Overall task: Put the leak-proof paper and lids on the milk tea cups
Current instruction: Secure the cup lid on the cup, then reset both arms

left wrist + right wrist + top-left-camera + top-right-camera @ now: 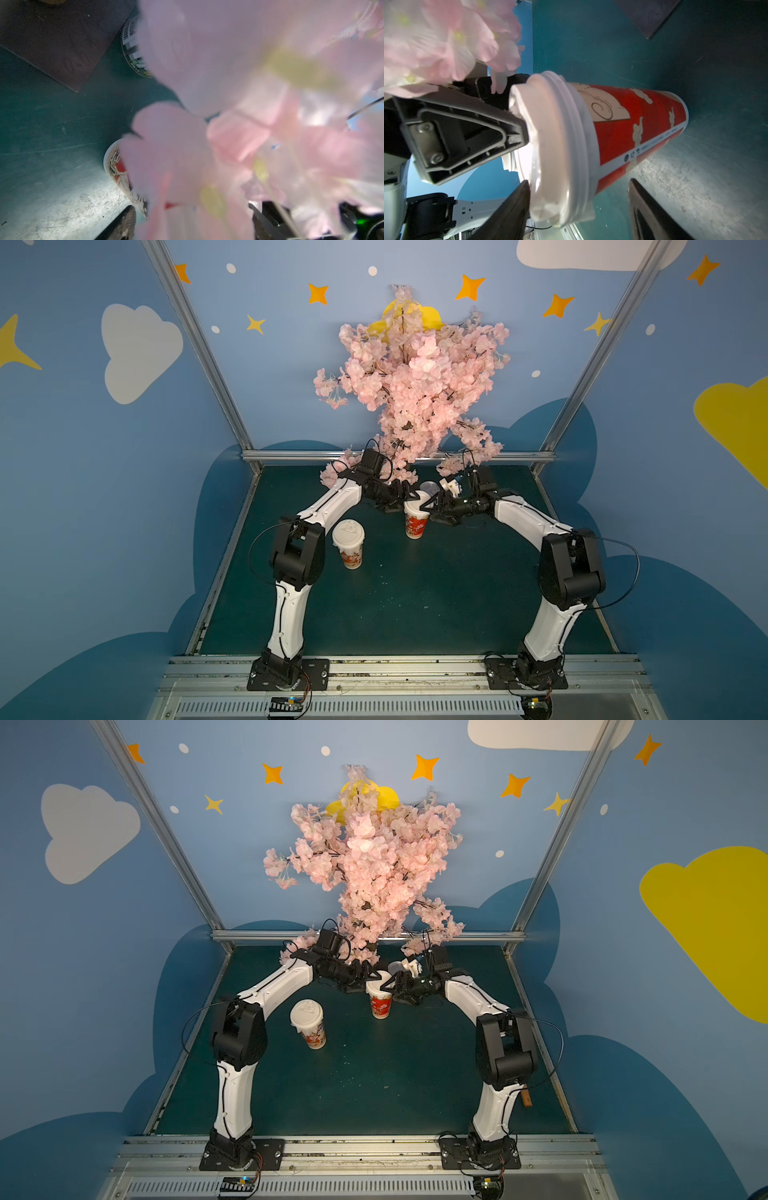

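One milk tea cup (pixel 415 524) (pixel 380 1006) stands mid-table under the blossoms, with red print. A crumpled white leak-proof paper (pixel 542 128) lies over its mouth, above a ridged white band round the rim. My left gripper (pixel 405 499) (pixel 191 207) is open, with one black finger (pixel 467 128) laid across the paper. Blossoms hide most of the left wrist view. My right gripper (pixel 434 510) (pixel 579 182) is open, its jaws straddling the cup's top; one finger touches the paper's edge. A second milk tea cup (pixel 351 556) (pixel 315 1036) stands nearer the left arm under a white lid (pixel 348 533).
A pink blossom tree (pixel 415 385) hangs over the back of the green table (pixel 415 605) and brushes both wrists. A small clear cup (pixel 430 488) sits behind the grippers. A dark board (pixel 650 14) lies further back.
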Robot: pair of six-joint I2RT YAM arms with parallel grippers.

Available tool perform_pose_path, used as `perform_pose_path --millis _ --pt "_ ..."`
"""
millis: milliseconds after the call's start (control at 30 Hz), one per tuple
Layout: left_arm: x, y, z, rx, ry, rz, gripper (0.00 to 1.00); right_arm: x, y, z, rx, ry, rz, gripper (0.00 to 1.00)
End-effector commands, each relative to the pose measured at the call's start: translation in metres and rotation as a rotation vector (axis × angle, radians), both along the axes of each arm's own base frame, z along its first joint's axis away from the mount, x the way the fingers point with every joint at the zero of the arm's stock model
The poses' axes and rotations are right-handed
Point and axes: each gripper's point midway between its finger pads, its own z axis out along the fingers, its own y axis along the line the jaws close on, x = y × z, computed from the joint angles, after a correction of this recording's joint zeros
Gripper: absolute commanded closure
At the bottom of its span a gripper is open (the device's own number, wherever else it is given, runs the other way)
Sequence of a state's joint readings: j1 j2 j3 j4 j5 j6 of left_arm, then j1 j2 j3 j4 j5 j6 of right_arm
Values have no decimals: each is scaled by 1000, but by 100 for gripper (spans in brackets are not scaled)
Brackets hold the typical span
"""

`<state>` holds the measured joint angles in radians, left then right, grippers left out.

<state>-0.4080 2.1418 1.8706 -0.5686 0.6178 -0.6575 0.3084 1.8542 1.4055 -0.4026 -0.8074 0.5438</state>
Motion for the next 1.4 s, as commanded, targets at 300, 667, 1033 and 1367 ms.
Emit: perform_pose_path --millis 300,667,1033,1367 --pt "4 0 9 28 -9 -4 11 14 -3 31 -13 -17 -23 19" --pt "-7 5 90 -11 -145 1 0 12 -29 61 -85 -107 -91 17" --pt "-78 40 192 48 -433 10 0 -17 -82 88 -313 -297 -214 16" --pt "-145 202 175 466 -686 471 0 -54 -170 84 -609 -614 -513 13"
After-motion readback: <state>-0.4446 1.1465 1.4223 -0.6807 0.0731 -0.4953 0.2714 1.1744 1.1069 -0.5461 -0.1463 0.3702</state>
